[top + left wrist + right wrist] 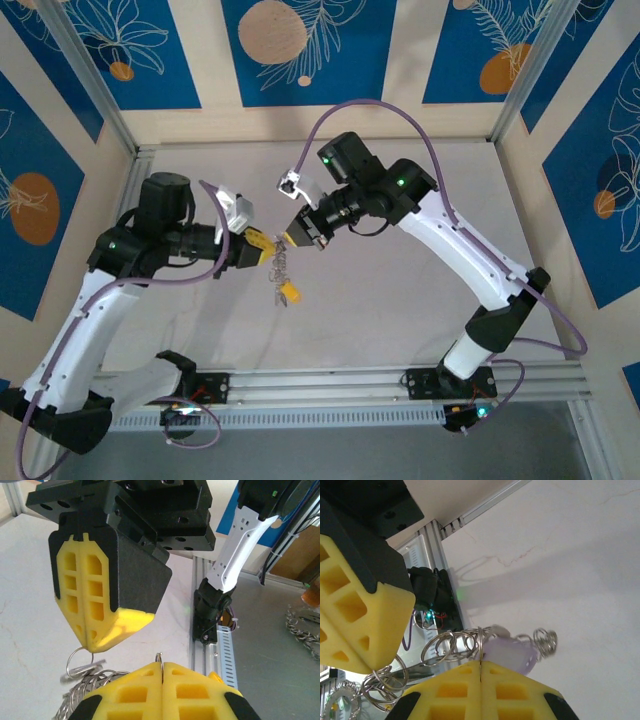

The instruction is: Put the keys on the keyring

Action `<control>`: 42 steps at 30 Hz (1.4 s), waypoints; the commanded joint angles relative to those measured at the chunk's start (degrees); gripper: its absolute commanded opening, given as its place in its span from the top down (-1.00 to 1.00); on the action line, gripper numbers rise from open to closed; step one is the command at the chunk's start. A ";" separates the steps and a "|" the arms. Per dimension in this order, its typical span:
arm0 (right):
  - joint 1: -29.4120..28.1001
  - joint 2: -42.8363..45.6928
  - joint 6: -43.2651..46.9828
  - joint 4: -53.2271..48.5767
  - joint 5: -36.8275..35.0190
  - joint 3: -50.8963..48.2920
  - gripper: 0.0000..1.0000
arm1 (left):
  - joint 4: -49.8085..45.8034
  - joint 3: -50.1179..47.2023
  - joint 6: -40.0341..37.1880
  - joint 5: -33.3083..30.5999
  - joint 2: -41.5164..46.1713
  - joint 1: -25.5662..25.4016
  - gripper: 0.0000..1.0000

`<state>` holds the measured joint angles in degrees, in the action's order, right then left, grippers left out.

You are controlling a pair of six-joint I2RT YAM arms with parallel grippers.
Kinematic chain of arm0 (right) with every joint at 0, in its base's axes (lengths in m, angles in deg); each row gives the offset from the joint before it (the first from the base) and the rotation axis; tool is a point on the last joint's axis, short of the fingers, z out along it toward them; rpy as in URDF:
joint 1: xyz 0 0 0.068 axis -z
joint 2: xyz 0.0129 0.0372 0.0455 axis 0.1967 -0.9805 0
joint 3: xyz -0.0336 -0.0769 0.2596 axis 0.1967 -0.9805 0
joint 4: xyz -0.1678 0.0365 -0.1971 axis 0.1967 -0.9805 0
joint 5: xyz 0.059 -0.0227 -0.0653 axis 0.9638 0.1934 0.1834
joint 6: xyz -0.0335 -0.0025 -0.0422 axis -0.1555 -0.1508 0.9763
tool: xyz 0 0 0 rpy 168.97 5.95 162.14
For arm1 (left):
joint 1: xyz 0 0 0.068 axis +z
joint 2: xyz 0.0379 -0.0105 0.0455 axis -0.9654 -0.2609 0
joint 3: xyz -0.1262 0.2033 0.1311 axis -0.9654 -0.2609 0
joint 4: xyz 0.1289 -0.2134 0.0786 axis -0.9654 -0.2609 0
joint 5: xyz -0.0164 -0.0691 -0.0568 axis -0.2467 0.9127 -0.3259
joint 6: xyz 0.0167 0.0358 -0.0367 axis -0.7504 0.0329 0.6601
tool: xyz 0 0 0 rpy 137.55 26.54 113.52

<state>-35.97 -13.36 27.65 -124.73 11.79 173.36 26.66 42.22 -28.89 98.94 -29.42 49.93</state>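
Hardware hangs in mid-air between your two arms: a thin grey wire keyring [85,684] with its small silvery keys [278,270] and a yellow plastic tag [290,292] dangling lowest, all clear of the pale surface [380,300]. Your left gripper [162,666] is closed, its yellow ribbed pads [135,695] pressed flat together with a strand of ring wire pinched at the seam. That pinch holds the hoop up and steady, so this side works as the anchor. Your right gripper [481,666] is closed too, seam tight on a wire end, with the pale lilac-headed silvery key [507,652] sitting right at its tips. I read that as the key being held, though the pads hide the exact contact. The tips face each other, nearly touching, which suits threading: one side anchors, the other feeds. Lifting the lot lets loose keys fall away under their own weight and leaves the coils exposed. Judgement: threading in hand, not finished. Watch for thin wire slipping between the pads and for neighbouring rings snagging.
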 commanded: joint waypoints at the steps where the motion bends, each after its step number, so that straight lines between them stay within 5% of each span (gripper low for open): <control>1: -0.55 1.06 -1.33 -1.07 -0.42 -0.40 1.00 | 0.65 0.25 -0.87 -0.67 1.53 -0.59 1.00; 9: -0.12 4.57 -2.59 2.18 -2.40 -4.68 1.00 | 0.57 -0.77 0.14 -4.98 2.37 -0.63 1.00; 13: -0.10 9.29 -2.89 7.30 2.31 -9.95 1.00 | 2.13 -1.71 0.71 -5.60 3.01 -0.50 1.00; 37: 1.19 17.86 -12.61 31.01 9.93 -27.23 1.00 | 4.43 -2.75 0.55 -1.01 2.51 -0.52 1.00; 42: 3.06 18.68 -14.79 31.19 6.97 -29.97 1.00 | 2.53 -3.19 0.75 -6.91 2.72 -0.46 1.00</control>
<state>-34.44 3.62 15.17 -94.65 19.57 145.14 29.41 39.42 -28.70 94.49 -27.48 49.88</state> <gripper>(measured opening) 0.049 0.046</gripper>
